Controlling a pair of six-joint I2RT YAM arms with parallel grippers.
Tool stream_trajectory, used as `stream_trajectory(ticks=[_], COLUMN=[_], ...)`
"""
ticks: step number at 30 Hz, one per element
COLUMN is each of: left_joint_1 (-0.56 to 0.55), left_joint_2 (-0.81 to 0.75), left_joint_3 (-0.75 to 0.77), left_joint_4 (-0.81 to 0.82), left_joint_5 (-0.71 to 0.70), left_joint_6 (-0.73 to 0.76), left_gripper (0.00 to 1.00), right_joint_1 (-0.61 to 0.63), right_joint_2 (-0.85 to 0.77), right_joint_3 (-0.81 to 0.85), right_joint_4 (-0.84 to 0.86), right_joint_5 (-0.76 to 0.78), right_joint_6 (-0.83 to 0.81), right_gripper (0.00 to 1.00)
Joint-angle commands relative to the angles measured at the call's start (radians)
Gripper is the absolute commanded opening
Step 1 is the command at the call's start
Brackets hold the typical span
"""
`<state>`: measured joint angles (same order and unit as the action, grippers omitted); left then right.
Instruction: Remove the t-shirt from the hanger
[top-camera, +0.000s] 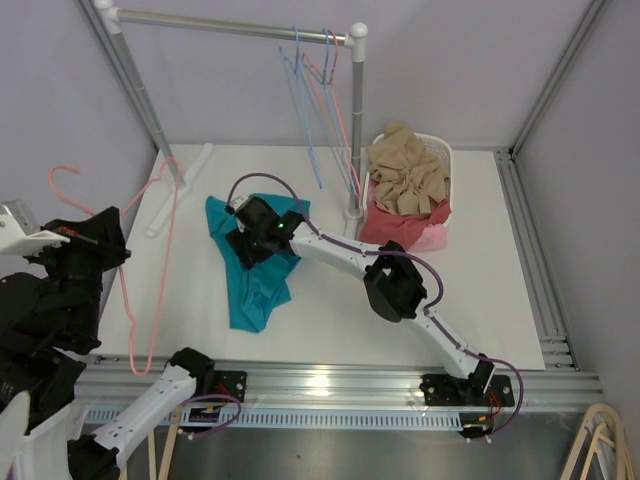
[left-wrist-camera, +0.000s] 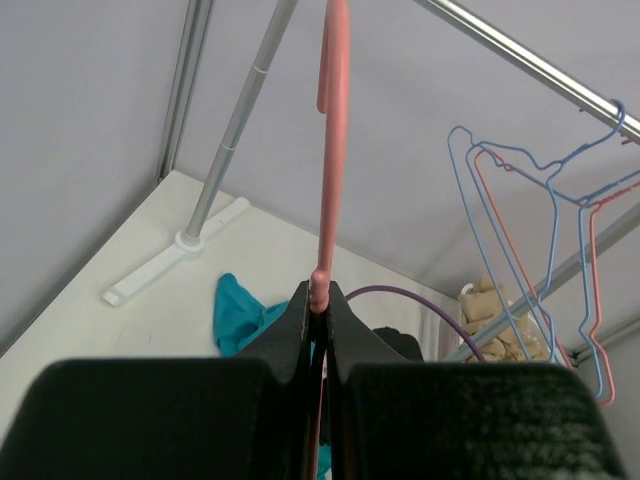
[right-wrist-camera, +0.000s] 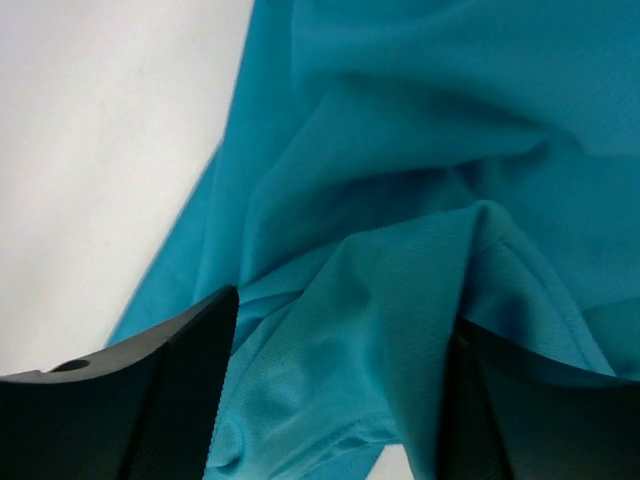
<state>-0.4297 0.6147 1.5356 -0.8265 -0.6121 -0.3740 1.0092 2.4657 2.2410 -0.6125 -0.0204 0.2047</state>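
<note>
**T-shirt down, hanger bare**

My left fingers (left-wrist-camera: 300, 322) pinch the bare pink hanger (left-wrist-camera: 333, 150) at the left edge. My right fingers (top-camera: 248, 240) stand wide over the teal t-shirt (top-camera: 255, 290), crumpled on the worktop (top-camera: 450, 290), left of centre.

Brightly and evenly lit, with soft shadows; glare on the rail (top-camera: 322, 381); blurred close up at the right tool.

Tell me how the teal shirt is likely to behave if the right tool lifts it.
Probably floppy: the shirt lies crumpled in soft folds on the table, so it should sag from the right tool. Likely light: the fabric looks thin. Pushed, it may bunch rather than slide.
</note>
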Motion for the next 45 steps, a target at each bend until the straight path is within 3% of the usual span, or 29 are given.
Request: stream_trajectory(ticks=[1,3,9,19,20,21,23,24,27,34,39,45], left_joint_1=[-0.001,-0.001,-0.001,-0.001,0.000,-0.001,-0.001,0.000,0.000,0.000,0.000,0.000], left_joint_2=[0.017,0.022,0.048,0.120,0.123,0.128,0.141,0.146,0.163,0.181,0.230,0.287], left_joint_3=[0.015,0.014,0.006,-0.014,-0.009,-0.009,-0.011,-0.005,-0.008,-0.025,0.003,0.050], left_joint_4=[0.078,0.082,0.133,0.323,0.332,0.342,0.357,0.360,0.366,0.408,0.426,0.420], left_joint_5=[-0.025,-0.023,-0.002,0.021,0.021,0.018,0.002,-0.011,-0.026,0.034,0.006,0.002], left_joint_6=[0.061,0.066,0.105,0.273,0.276,0.280,0.290,0.299,0.311,0.372,0.397,0.383], left_gripper=[0.01,0.01,0.01,0.01,0.01,0.01,0.01,0.01,0.01,0.01,0.01,0.01], right_joint_1=[-0.007,-0.009,-0.003,0.025,0.029,0.032,0.032,0.034,0.031,0.029,0.080,0.106], right_joint_2=[0.003,0.001,0.055,0.121,0.122,0.122,0.111,0.101,0.036,-0.278,-0.657,-1.130], right_joint_3=[0.039,0.035,0.092,0.088,0.085,0.085,0.057,0.039,-0.059,-0.384,-0.706,-0.917], right_joint_4=[-0.092,-0.111,-0.219,-0.217,-0.216,-0.217,-0.213,-0.204,-0.156,-0.043,-0.004,0.014], right_joint_5=[-0.032,-0.042,-0.082,-0.053,-0.046,-0.043,-0.046,-0.052,-0.076,-0.122,-0.109,0.008], right_joint_6=[-0.018,-0.027,-0.082,-0.096,-0.096,-0.096,-0.087,-0.084,-0.068,-0.065,-0.091,-0.038], right_gripper=[0.72,0.95,0.98,0.94,0.92,0.78,0.65,0.40,0.00,0.00,0.00,0.00])
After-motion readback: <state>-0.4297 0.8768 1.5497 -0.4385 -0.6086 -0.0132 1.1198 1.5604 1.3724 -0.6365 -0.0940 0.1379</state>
